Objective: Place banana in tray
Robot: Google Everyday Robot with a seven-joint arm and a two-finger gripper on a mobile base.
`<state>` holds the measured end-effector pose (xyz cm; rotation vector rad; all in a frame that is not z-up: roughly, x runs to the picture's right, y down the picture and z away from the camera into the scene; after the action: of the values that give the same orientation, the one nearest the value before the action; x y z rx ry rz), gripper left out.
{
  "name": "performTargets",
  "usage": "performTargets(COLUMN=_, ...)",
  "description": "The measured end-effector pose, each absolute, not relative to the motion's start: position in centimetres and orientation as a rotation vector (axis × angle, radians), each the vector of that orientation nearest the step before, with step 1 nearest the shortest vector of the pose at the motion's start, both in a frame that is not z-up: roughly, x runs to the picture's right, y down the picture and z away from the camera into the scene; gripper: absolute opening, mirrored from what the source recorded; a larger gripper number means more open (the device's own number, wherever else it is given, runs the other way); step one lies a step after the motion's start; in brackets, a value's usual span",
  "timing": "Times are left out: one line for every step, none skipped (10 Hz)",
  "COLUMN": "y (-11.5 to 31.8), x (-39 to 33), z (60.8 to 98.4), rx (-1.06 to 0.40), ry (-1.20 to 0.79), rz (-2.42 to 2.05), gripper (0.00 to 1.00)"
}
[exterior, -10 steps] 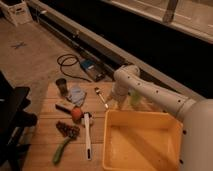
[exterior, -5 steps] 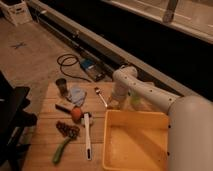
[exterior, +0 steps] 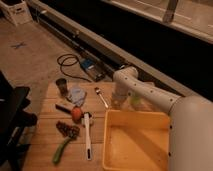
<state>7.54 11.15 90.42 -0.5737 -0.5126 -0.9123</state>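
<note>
The tray is a large deep yellow bin at the front right of the wooden table. My white arm reaches in from the lower right, bends at an elbow and points down. The gripper is at the table surface just behind the tray's far left corner, right of the spoon. The banana is not visible; I cannot tell whether the gripper holds it. A yellow-green cup stands just right of the gripper.
On the table's left half lie an orange-red fruit, a white utensil, a green vegetable, a dark cluster, a blue cloth and a dark cup. A cable lies on the floor behind.
The gripper stays at about the same spot behind the tray. The arm's near segment fills slightly more of the lower right.
</note>
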Motion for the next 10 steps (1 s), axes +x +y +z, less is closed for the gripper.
performTargets(y=11.1, x=7.8, z=90.1, rx=-0.564, ry=-0.511, rz=-0.908, gripper=0.00)
performTargets(y=10.9, x=7.7, z=89.8, rx=-0.551, ry=-0.514, rz=-0.908, gripper=0.00)
performTargets(y=10.6, x=7.4, z=89.5, rx=-0.537, ry=-0.518, rz=-0.908, gripper=0.00)
performTargets(y=10.2, x=7.4, z=89.0, rx=-0.517, ry=-0.522, rz=-0.904, gripper=0.00)
performTargets(y=9.6, x=7.6, z=88.4, rx=-0.496, ry=-0.528, rz=-0.900, gripper=0.00)
performTargets(y=8.8, x=7.5, z=87.7, rx=-0.470, ry=-0.537, rz=-0.897, gripper=0.00)
performTargets(y=7.5, x=7.3, z=86.5, rx=-0.442, ry=-0.546, rz=-0.894, gripper=0.00)
performTargets(y=6.5, x=7.3, z=85.4, rx=-0.424, ry=-0.549, rz=-0.889, gripper=0.00)
performTargets(y=5.5, x=7.6, z=84.1, rx=-0.405, ry=-0.548, rz=-0.882, gripper=0.00)
performTargets(y=4.8, x=7.8, z=82.8, rx=-0.388, ry=-0.547, rz=-0.879, gripper=0.00)
